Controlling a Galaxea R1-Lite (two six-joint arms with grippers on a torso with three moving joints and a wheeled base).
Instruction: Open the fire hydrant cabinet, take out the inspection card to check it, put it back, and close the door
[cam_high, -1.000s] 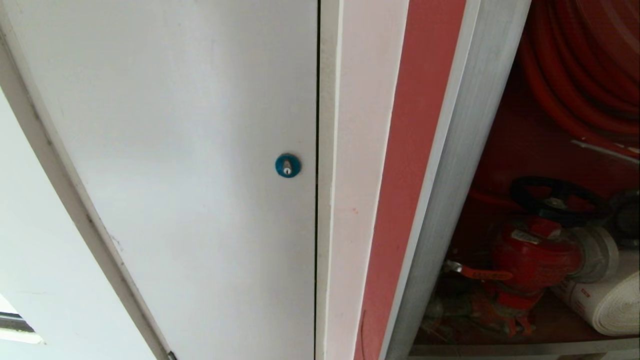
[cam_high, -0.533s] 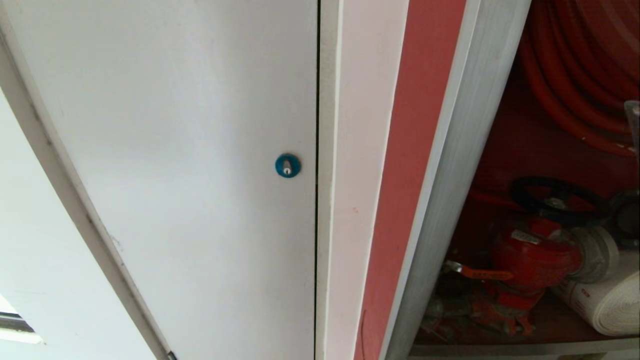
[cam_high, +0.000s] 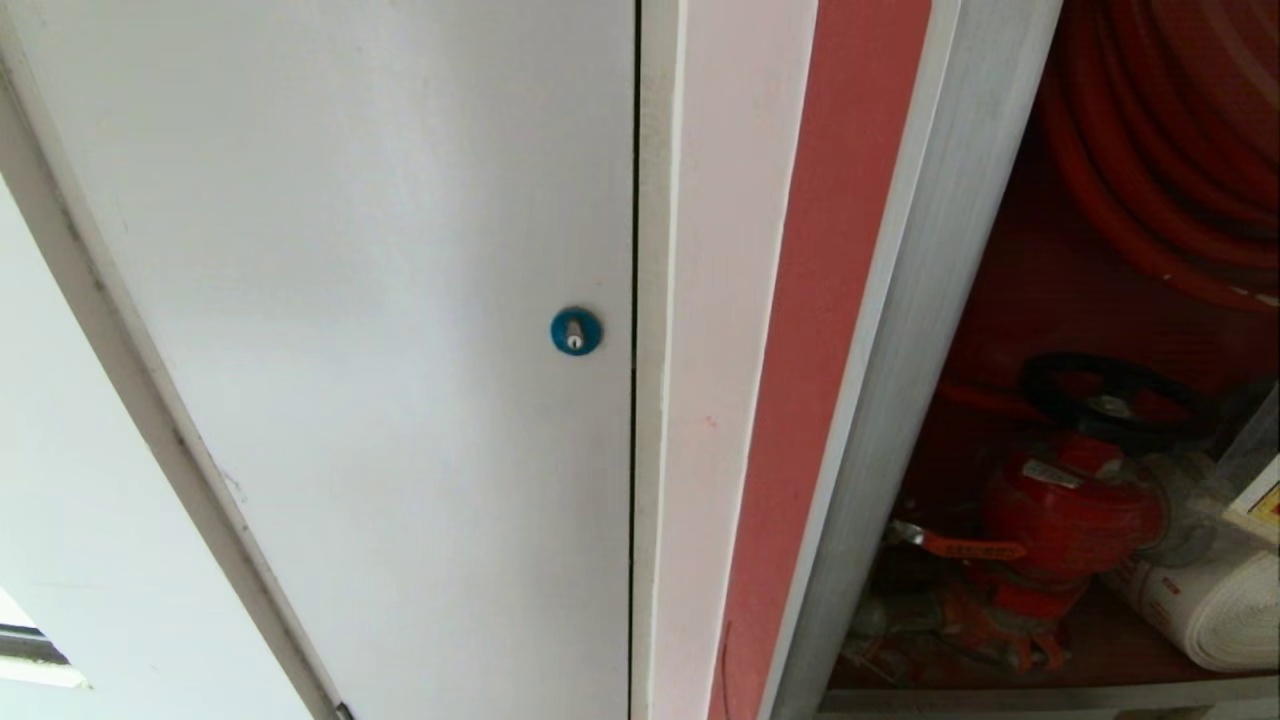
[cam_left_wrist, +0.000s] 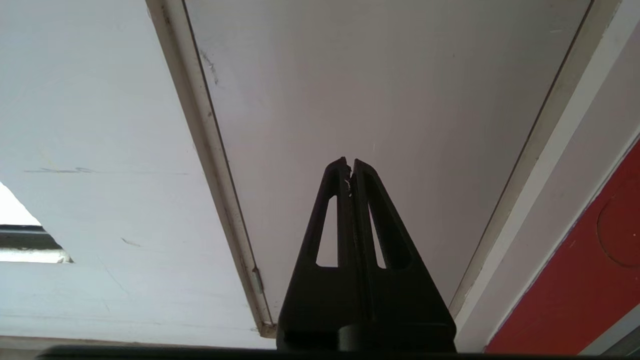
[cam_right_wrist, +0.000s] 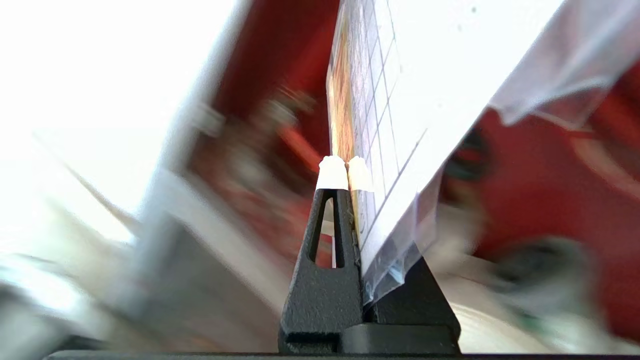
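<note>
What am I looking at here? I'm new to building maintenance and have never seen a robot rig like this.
These are three cameras on one two-armed robot. The head camera looks at a wall: a white door with a blue lock on the left, and on the right the open fire hydrant cabinet, red inside, with a coiled red hose, a red valve and a white rolled hose.

The other two cameras sit on the wrists, behind each pincer. The left pincer is shut on nothing and points at the white door; that arm is idle. The right pincer is shut on the inspection card, a pale gridded sheet in a clear sleeve, with the red cabinet interior blurred behind it. A corner of the card also shows at the right edge of the head view.
</note>
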